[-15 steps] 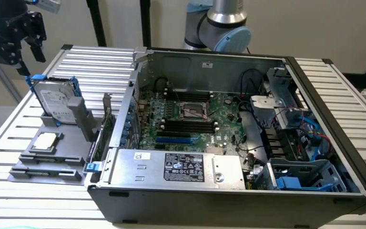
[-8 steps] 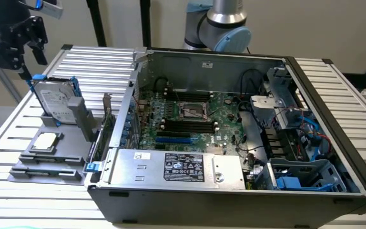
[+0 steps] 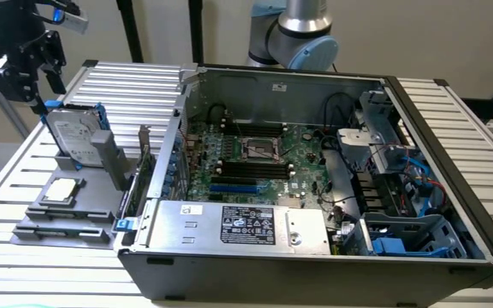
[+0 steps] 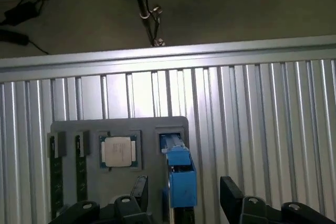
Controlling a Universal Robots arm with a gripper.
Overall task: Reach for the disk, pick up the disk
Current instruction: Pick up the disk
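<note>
Wrist view, entry one: gripper (image 4: 184, 188). The jaws are released and spread wide, and nothing is held.

Entry two: disk (image 3: 77, 138). It stands on edge in a slot of the grey holder (image 3: 92, 192). Its blue bracket (image 4: 180, 174) is seen end-on between the two fingers (image 4: 231, 198). The bracket sits below them, touches neither, and has a similar gap on each side.

Step in hand, as judged: the reach is close to its end and no grasp has been made.

Doing it well:
- Keep the jaws centred over the thin top edge, so each finger passes down one flat face.
- Come down square to the slot, not slanted.
- Close on the broad faces, not on a bracket corner.

Edges:
- The small square chip (image 4: 119, 150) lies in its recess outside one finger, near but apart from it.
- A grey upright post (image 3: 111, 157) of the holder stands just beside the disk.
- The open computer case (image 3: 315, 263) has its wall just past that post.

Open room:
- Bare ribbed table (image 4: 262, 103) lies outside the other finger.
- The space above the jaws is free.
- The tightest margin appears to be on the post side.
</note>
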